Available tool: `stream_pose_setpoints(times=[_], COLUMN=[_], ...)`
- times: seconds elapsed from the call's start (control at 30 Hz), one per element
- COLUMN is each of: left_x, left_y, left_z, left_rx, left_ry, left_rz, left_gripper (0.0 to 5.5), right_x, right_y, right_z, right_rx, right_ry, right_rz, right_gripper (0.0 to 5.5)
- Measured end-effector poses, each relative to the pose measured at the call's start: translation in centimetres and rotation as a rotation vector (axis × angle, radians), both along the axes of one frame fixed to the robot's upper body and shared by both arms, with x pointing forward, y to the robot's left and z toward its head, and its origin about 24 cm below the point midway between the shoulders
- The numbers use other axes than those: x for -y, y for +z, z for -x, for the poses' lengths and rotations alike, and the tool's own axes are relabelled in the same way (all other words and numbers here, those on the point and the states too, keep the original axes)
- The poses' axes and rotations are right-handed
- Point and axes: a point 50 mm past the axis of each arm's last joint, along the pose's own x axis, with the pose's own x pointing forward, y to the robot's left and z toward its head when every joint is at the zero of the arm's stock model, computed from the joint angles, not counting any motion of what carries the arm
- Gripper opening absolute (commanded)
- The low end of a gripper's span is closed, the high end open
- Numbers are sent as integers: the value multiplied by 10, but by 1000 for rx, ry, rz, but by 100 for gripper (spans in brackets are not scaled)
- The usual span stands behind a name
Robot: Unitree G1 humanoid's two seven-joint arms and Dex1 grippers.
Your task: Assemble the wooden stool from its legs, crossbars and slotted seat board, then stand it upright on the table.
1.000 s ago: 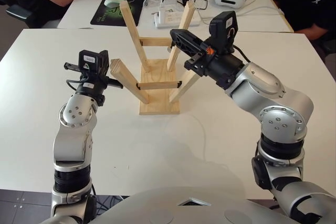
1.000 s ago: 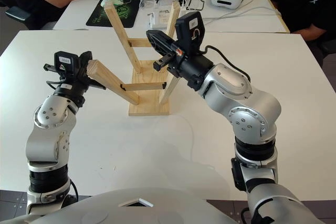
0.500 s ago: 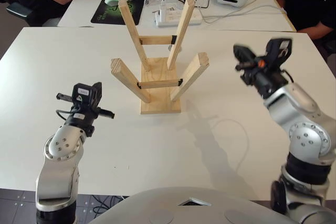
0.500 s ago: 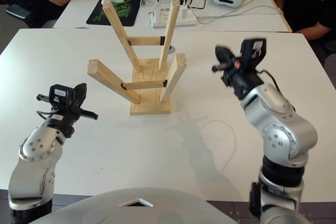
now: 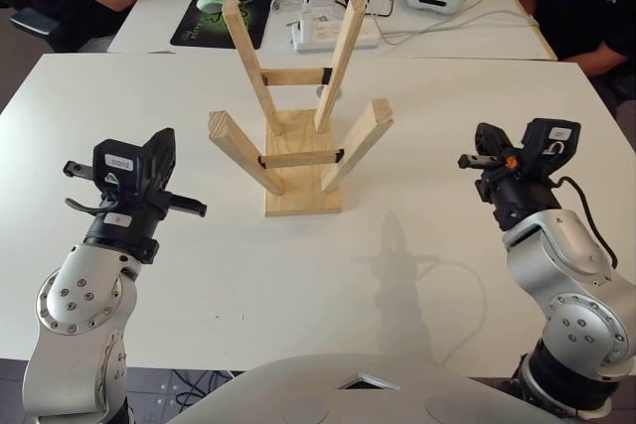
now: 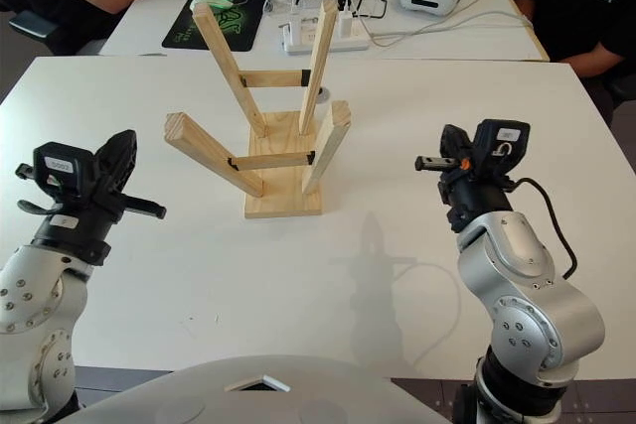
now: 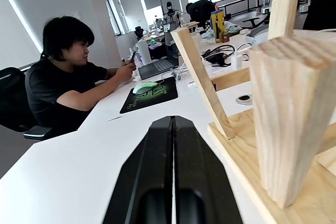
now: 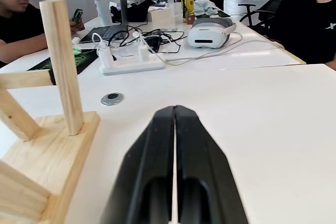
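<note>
The stool (image 5: 298,151) is seen upside down on the table (image 5: 328,285), upper centre. The left gripper (image 5: 197,211), lower left, and right gripper (image 5: 465,160), right, are pressed closed, holding nothing.

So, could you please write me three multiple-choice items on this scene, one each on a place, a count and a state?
1. Where is the stool?
A) on the table, between the left claw and the right claw
B) on the floor
C) in the right claw's grip

2. How many legs rise from the seat board?
A) two
B) three
C) four

3. How does the stool sit?
A) upright on its legs
B) upside down on its seat board
C) on its side

Key:
1 A, a claw sits on each side, clear of the wood.
2 C, four legs point up.
3 B, the board lies flat on the table.
</note>
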Motion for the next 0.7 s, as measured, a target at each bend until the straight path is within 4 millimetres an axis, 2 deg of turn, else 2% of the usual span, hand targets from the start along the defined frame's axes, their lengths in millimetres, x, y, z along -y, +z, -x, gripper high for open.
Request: stream_pose_setpoints(times=[0.03,0.07,0.13,0.27,0.3,0.37,0.43,0.5,0.6,0.63,0.7], left_x=[11,18,18,21,21,12,-1,-14,-25,-23,-6], left_y=[-2,-3,-6,-10,-10,-10,-12,-16,-19,-19,-20], left_z=[-2,-3,-4,-4,-4,-4,-1,3,7,7,3], left_rx=[-11,-16,-31,-58,-62,-59,-64,-72,-85,-82,-88], left_ry=[-61,-100,-50,-57,-56,11,105,202,272,258,138], left_rz=[20,29,10,6,8,-2,15,32,51,72,101], left_gripper=[0,0,0,0,0,0,0,0,0,0,0], right_x=[-29,-44,-53,-45,-36,-4,19,32,28,22,4], right_y=[8,13,18,3,-5,-16,-17,-14,-12,-12,-9], right_z=[0,3,6,0,-4,-10,-10,-10,-9,-9,-12], right_rx=[43,68,103,9,-36,-106,-120,-110,-92,-85,-62], right_ry=[218,341,441,393,327,95,-76,-171,-169,-141,-17], right_rz=[-12,-11,67,114,137,218,256,262,216,179,111], right_gripper=[3,3,3,3,3,3,3,3,3,3,3])
